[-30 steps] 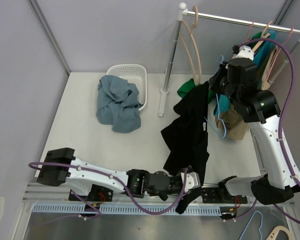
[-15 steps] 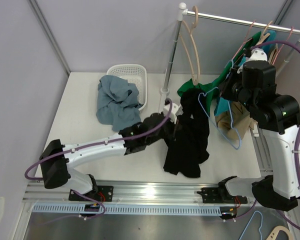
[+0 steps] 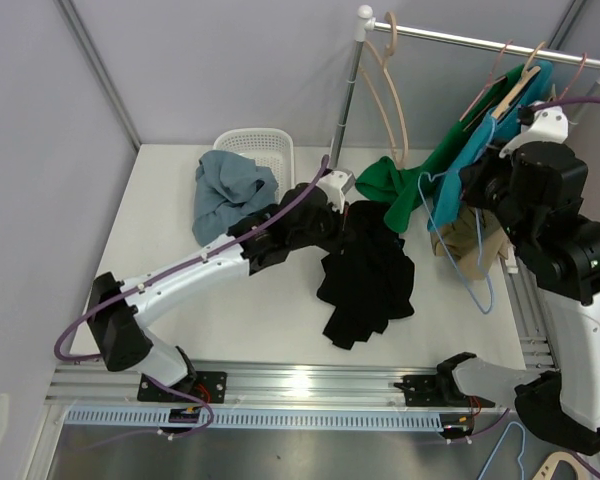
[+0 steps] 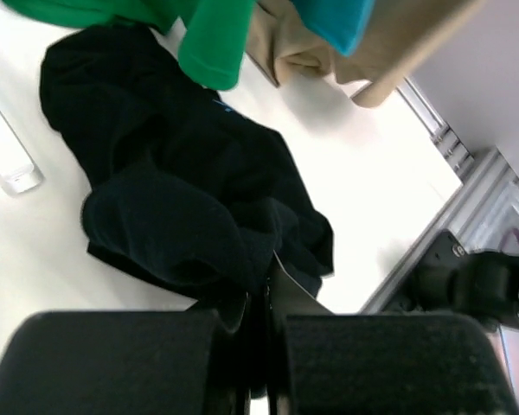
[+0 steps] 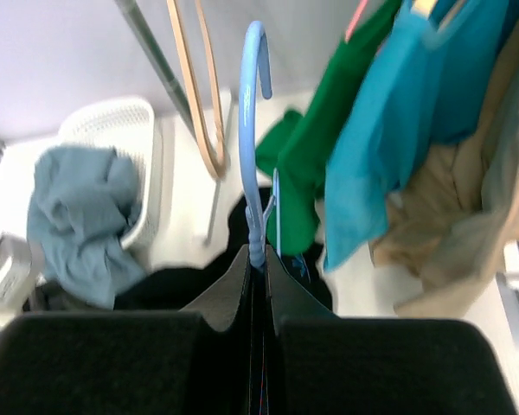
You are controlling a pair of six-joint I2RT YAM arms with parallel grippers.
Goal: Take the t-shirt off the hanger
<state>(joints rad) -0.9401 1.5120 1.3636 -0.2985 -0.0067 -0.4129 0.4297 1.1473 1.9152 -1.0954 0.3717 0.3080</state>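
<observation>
- At the middle of the white bench (image 3: pixel 180 290), a black t-shirt (image 3: pixel 365 285) lies in a crumpled heap, clear of any hanger.
- The left arm stretches from its near-left base diagonally toward the far middle, with a purple cable looped along it. Its left gripper (image 4: pixel 268 294) is pinched tight on a fold at the far edge of the t-shirt.
- The right arm stands tall at the right side, bent over at the top. Its right gripper (image 5: pixel 256 259) is clamped on the stem of a blue hanger (image 5: pixel 250 147), hook pointing up.
- In the top view the left gripper's fingers are buried in black cloth. The right gripper's fingers are hidden behind the arm's own black housing.
- The lower part of the blue hanger is cut off in the right wrist view and shows only as thin lines from above.
- The t-shirt is soft, matte and deeply folded. The hanger is thin, smooth and pale blue.
- Far right, a metal rail (image 3: pixel 480 42) carries draped green (image 3: pixel 395 190), teal (image 3: pixel 480 150) and tan (image 3: pixel 465 250) garments, plus bare wooden hangers (image 3: pixel 385 90).
- Far left, a white lattice basket (image 3: pixel 265 145) holds rumpled grey-blue cloth (image 3: pixel 230 195) that spills onto the bench.
</observation>
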